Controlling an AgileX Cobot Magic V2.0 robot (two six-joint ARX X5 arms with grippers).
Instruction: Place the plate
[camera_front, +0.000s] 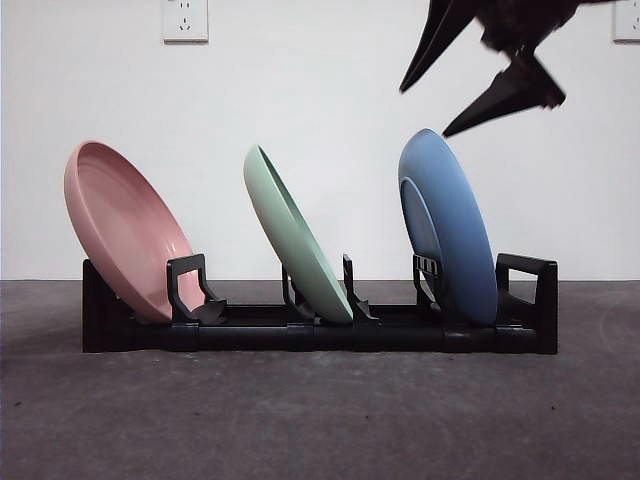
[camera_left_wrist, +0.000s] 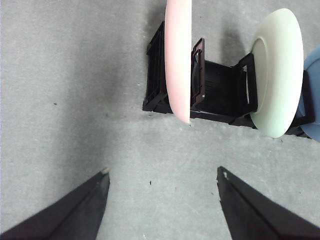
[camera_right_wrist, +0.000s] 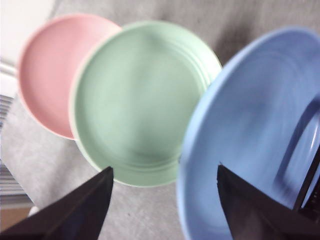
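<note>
1. Rack (camera_front: 320, 335): a black holder on the grey table (camera_front: 320, 420), carrying three tilted plates. Seen from the front, pink (camera_front: 120, 235) stands at 9 o'clock, green (camera_front: 295, 240) in the middle, blue (camera_front: 450, 230) at 3 o'clock.

2. Blue plate: this appears to be the task's thing. It stands in the end slot, leaning like the others, and nothing grips it.

3. Right gripper (camera_front: 470, 85): it hangs just above the blue rim, toward 1 o'clock from the plate, jaws spread wide and empty. (The right wrist view is blurred, so you cannot judge fine clearances from it.)

4. Left gripper (camera_left_wrist: 162, 200): it waits over bare table near the pink end, jaws also wide apart and empty.

5. Stage: as you would judge it, the plate is still seated and the right arm is about to grip it and lift it out.

6. Risks for you to watch:
   - A jaw tip could clip the blue rim if the arm moves sideways before it rises, and the plate could tip toward green.
   - The plates lean on narrow posts, so a nudge to the rack may unseat one.
   - The left arm, if sent forward low, could strike the pink rim.
</note>
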